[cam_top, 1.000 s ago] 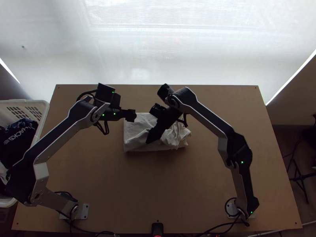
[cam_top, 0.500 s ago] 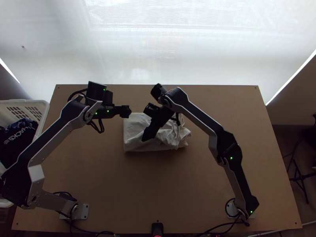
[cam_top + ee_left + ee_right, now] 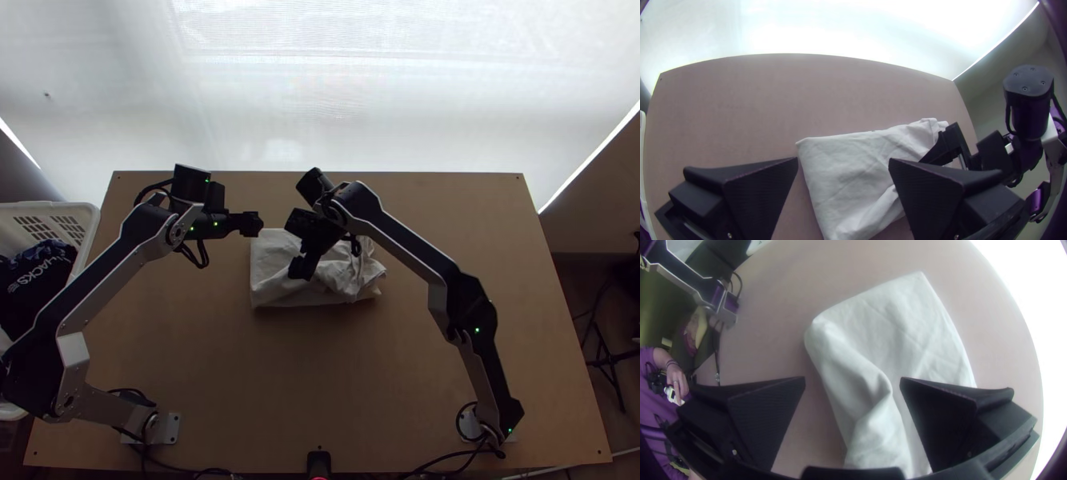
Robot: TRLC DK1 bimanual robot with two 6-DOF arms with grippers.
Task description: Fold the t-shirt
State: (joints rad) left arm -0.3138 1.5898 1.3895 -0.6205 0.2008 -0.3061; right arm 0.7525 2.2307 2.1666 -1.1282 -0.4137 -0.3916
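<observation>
A bright white screen [image 3: 320, 104] spans beyond the wooden table [image 3: 320, 384], the left hand [image 3: 254, 224] and right hand [image 3: 301, 268] gaping wide.

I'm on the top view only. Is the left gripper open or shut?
Observer: Open. In the left wrist view, the left gripper has its two fingers wide apart.
Operator: And the right gripper, is it clamped on the shirt?
Observer: No. The right wrist view shows its fingers wide apart too, with no cloth pinched between them.
</observation>
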